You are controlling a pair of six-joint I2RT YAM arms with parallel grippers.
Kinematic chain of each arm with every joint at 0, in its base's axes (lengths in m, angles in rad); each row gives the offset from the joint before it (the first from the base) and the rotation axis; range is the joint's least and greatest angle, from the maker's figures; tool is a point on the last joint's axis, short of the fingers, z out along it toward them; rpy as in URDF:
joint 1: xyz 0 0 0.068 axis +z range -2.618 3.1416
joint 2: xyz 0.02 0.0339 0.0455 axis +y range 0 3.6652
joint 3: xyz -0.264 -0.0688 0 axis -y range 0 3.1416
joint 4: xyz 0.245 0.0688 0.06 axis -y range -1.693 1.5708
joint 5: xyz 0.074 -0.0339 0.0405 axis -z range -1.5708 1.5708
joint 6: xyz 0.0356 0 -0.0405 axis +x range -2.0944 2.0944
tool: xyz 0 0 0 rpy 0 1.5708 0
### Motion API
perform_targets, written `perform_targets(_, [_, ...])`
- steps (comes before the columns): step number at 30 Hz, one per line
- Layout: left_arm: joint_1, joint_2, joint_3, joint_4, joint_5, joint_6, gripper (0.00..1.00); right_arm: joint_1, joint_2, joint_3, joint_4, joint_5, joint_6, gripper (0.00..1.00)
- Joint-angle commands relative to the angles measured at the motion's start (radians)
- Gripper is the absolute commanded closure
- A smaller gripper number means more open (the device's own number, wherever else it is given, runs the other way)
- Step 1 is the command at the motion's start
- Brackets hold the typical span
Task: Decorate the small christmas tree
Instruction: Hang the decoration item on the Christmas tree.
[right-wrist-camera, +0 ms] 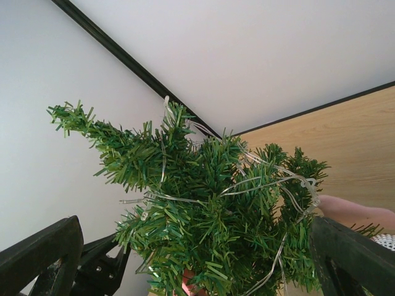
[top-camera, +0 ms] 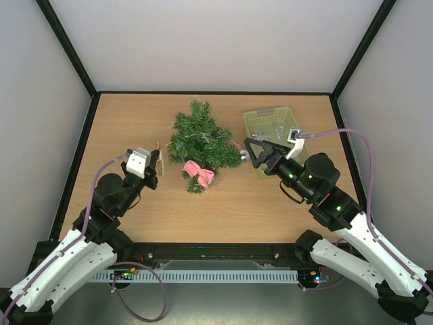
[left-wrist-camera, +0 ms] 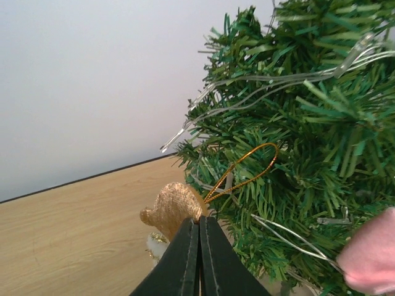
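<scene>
At mid-desk from above, the small christmas tree (top-camera: 198,141) sits, likely light, its bristly twigs pliant. Left wrist: left fingers (left-wrist-camera: 185,259) pinched shut on a gold ornament (left-wrist-camera: 174,206) beside its branches. Right wrist: right fingers (right-wrist-camera: 40,259) wide, off to the right of the tree; the central stem would probably give the firmest hold.

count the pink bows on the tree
1. The pink bow sits on the near side of the small christmas tree, low down, close to its base. Branches could hide another on the far side.
</scene>
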Motion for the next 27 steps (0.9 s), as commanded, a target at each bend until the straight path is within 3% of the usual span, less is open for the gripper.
perform_targets(1, [0.017,0.04,0.021,0.025,0.001,0.01,0.98,0.004,-0.014,0.001,0.014,-0.001,-0.004,0.02])
perform_targets(11, [0.019,0.0,-0.005,-0.017,0.14,0.0,0.98,0.005,-0.012,-0.001,0.011,0.012,-0.024,0.02])
perform_targets(27, [0.02,-0.007,-0.015,-0.066,0.124,0.025,0.98,0.005,-0.013,0.001,0.014,-0.004,-0.006,0.02])
